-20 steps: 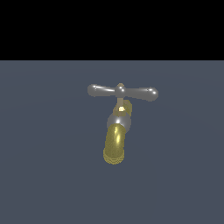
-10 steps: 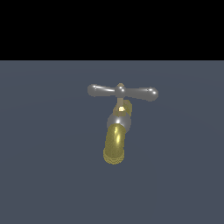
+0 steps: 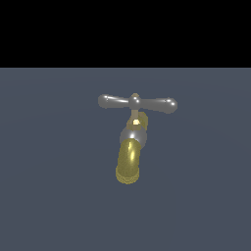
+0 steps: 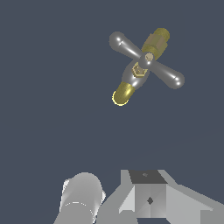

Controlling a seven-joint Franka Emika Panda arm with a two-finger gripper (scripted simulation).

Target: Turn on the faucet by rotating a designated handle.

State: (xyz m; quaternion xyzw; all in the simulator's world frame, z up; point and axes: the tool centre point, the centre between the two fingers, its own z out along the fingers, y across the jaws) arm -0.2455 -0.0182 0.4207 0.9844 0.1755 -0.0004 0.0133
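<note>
Nothing has moved; faucet (image 3: 130,147) handle (image 3: 137,103) sits well apart from pincer.

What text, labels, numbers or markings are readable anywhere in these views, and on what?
None. No readable text in either view.
The small glossy faucet with the yellow-gold curved spout: plain, no brand or marking.
The slim silver-grey crossbar handle with bulbous ends: plain, no on/off or direction sign.
The grey gripper hardware at the edge of the wrist view: no label or number.
The flat dark grey-blue surface: unmarked.
</note>
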